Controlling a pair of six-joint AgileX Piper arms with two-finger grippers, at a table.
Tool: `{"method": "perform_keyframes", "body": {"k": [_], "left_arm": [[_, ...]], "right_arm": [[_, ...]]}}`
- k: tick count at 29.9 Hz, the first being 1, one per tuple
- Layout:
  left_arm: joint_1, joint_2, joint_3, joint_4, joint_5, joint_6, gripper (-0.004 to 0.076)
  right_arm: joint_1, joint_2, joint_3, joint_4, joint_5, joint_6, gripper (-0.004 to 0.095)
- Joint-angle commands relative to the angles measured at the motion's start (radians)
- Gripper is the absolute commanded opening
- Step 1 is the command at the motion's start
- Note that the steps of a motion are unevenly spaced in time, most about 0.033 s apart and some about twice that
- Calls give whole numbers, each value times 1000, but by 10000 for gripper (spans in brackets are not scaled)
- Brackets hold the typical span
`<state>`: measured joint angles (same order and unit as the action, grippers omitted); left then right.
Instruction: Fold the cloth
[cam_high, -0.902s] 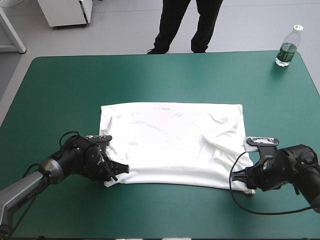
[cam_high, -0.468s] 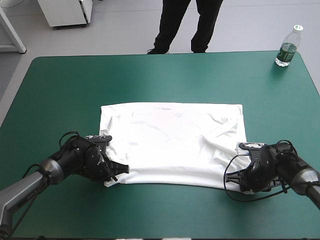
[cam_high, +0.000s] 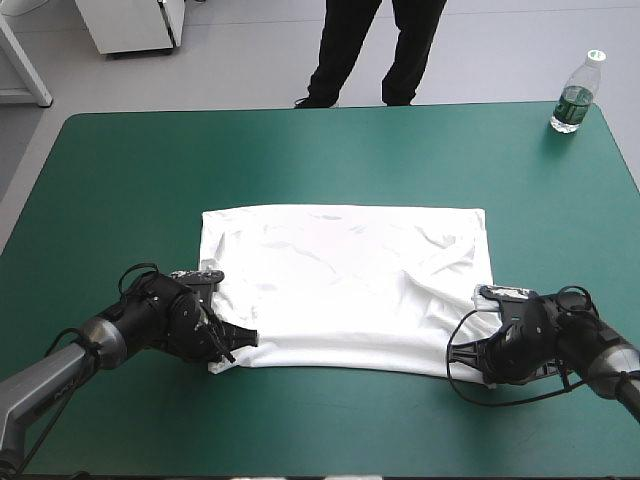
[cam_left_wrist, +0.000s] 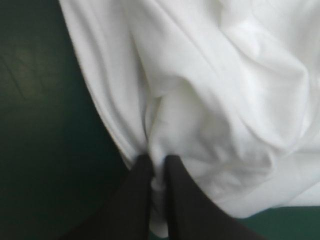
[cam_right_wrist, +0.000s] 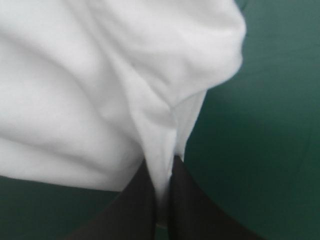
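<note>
The teal-green desk (cam_high: 120, 170) fills most of the high view. The white T-shirt (cam_high: 345, 285) lies spread flat on it, a little nearer than the desk's middle. It forms a rough rectangle with its long sides running left to right. Its far edge is straight, soft creases cross its right half, and the fabric bunches slightly at both near corners.

The left arm (cam_high: 60, 365) comes in low from the near left, and the left pincer (cam_high: 238, 345) sits at the shirt's near left corner. In the left wrist view its black fingers (cam_left_wrist: 136, 200) are all but together, clamped on a gathered pleat of white fabric. The cloth fans out ahead of them in broad folds, with bare desk beside its edge.

The right arm (cam_high: 600, 350) lies low at the near right, with the right pincer (cam_high: 487, 362) at the shirt's near right corner. In the right wrist view its fingers likewise stand nearly closed, pinching a narrow ridge of the shirt between them. The rest of the shirt spreads ahead and to one side.

A clear plastic water bottle (cam_high: 575, 95) with a white cap stands upright near the desk's far right corner, well apart from the shirt
</note>
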<state>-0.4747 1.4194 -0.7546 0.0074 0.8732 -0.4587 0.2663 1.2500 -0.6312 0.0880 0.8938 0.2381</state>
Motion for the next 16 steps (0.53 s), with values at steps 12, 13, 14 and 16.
{"method": "perform_keyframes", "body": {"k": [12,13,14,16], "left_arm": [[-1,-42,-247,163,208,44,-22],[-1,-42,-278,170,216,53,-22],[-1,-42,-310,177,216,58,-22],[-1,-38,-369,189,204,75,-22]], "right_arm": [[-1,-103,-298,-88,169,-10,-15],[-1,-103,-320,-94,165,-12,-15],[-1,-103,-344,-96,154,-15,-15],[-1,-103,-380,-110,125,-15,-17]]}}
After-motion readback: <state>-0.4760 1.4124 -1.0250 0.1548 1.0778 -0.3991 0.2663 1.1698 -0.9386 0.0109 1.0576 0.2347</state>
